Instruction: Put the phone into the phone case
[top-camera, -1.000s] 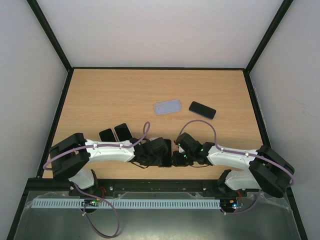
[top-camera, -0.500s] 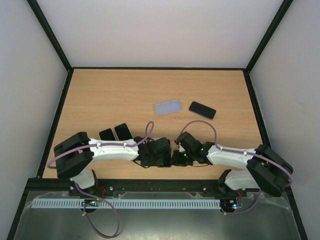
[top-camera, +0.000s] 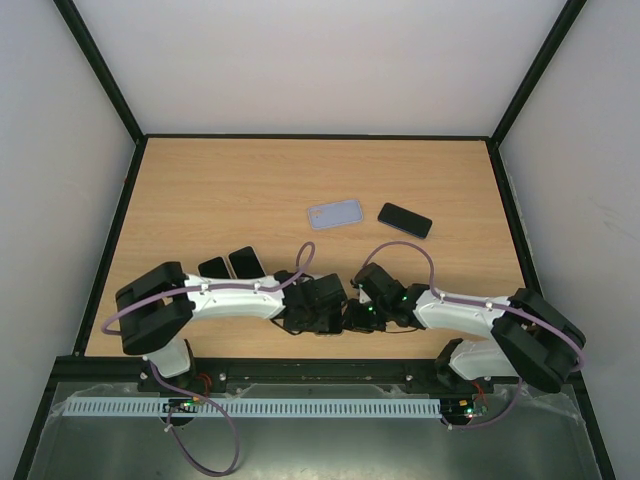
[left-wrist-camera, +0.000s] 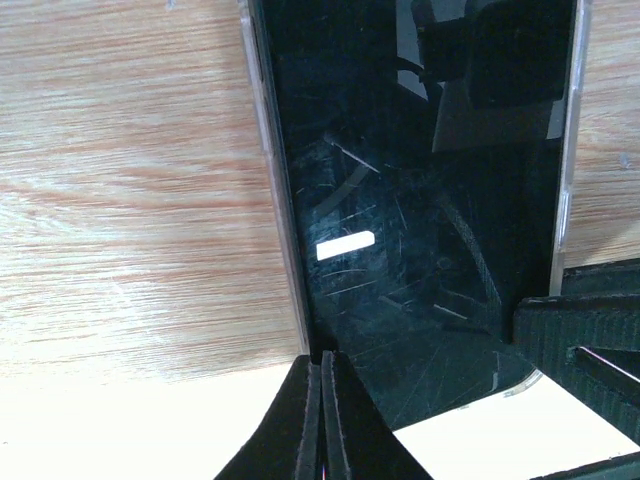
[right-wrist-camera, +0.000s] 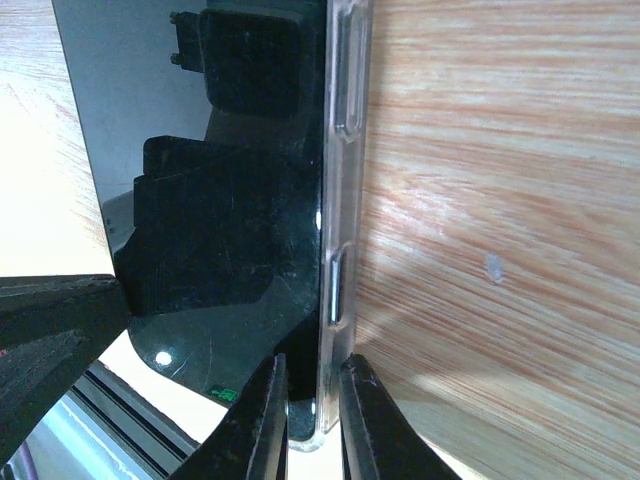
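At the near edge of the table (top-camera: 250, 190), the right gripper (right-wrist-camera: 305, 420) pinches the clear case (right-wrist-camera: 338, 200) by its rim, seemingly to steady it, while the left gripper (left-wrist-camera: 322, 420), fingers closed together, sits at a corner of the phone (left-wrist-camera: 420, 250) lying inside, probably to seat it.

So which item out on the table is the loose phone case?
Start at the wooden table and look to its middle, where two flat things lie side by side. The phone case is the left one: pale blue, while its neighbour on the right, a black phone, is glossy and dark.
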